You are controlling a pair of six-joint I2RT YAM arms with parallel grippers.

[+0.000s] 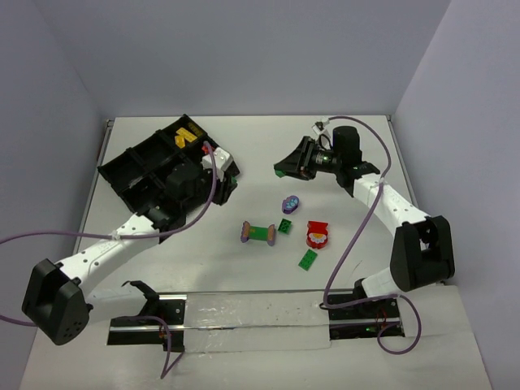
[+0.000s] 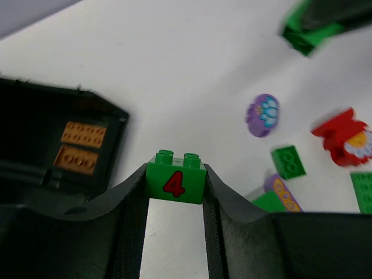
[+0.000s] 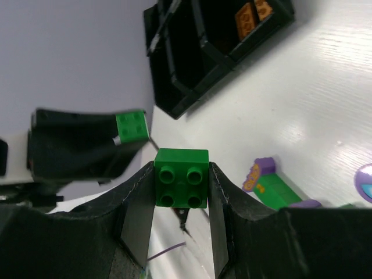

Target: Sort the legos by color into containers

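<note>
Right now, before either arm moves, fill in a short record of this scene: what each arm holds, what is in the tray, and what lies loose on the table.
Left fingers: shut on green brick marked 4
Right fingers: shut on plain green brick
Tray: two yellow-orange bricks in one compartment
Loose on table: purple oval, small green brick, purple-ended green bar, red-and-white piece, green plate

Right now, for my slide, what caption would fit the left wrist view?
Left gripper grips a green brick marked 4 beside the black tray, where two orange bricks lie.
</note>
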